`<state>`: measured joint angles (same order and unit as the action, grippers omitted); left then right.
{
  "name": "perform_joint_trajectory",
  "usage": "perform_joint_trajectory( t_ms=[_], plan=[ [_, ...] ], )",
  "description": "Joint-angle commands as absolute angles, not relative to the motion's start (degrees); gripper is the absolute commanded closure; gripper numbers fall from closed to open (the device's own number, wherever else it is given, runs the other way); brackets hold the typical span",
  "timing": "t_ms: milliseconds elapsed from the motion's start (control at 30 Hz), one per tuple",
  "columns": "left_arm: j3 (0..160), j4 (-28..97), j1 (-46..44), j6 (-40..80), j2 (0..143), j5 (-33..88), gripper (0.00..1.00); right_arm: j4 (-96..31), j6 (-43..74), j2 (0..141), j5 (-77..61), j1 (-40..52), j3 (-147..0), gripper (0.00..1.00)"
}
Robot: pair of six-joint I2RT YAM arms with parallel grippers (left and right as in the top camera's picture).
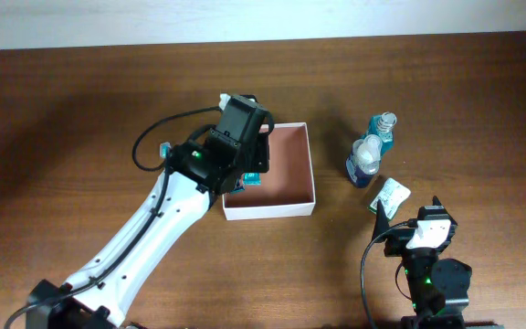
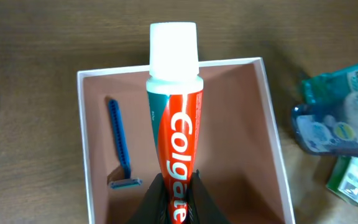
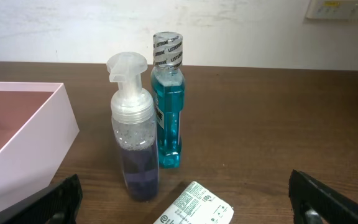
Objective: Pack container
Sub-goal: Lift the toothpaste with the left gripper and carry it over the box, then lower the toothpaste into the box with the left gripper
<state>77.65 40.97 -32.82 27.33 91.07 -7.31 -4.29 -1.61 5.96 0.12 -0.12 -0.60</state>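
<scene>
**Brown counter, one box, one tube**

Dark brown wood covers the counter (image 1: 80, 91), and a pale wall (image 3: 73, 31) stands behind it. The container (image 1: 272, 208) sits near the middle of the counter. It is a flat square box, white outside and red-brown inside. A blue razor (image 2: 120, 149) lies on its floor, close to one side wall.

The left arm (image 1: 153, 228) is over the box. Its jaws are pinching the middle of a red and green toothpaste tube (image 2: 174, 124), and the white cap points away from them. I cannot tell if the tube touches the box.

To the right of the box, a foam pump bottle (image 3: 132, 149) and a teal bottle (image 3: 168, 118) stand side by side. A small white packet (image 3: 194, 205) lies near them. The right arm (image 1: 427, 265) is close to the packet. Its jaws are spread wide and hold nothing.
</scene>
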Motion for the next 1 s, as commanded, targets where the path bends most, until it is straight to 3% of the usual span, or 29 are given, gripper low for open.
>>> perform_joint_trajectory(
  t_ms=[0, 967],
  plan=[
    [79.0, 41.6, -32.9, 28.9, 94.4, -8.7, 0.99, -4.7, -1.7, 5.9, 0.6, -0.1, -0.3, 0.02],
    [78.9, 44.1, -32.9, 30.9, 106.8, -14.8, 0.99, -4.7, -1.7, 5.9, 0.6, -0.1, -0.3, 0.02]
  ],
)
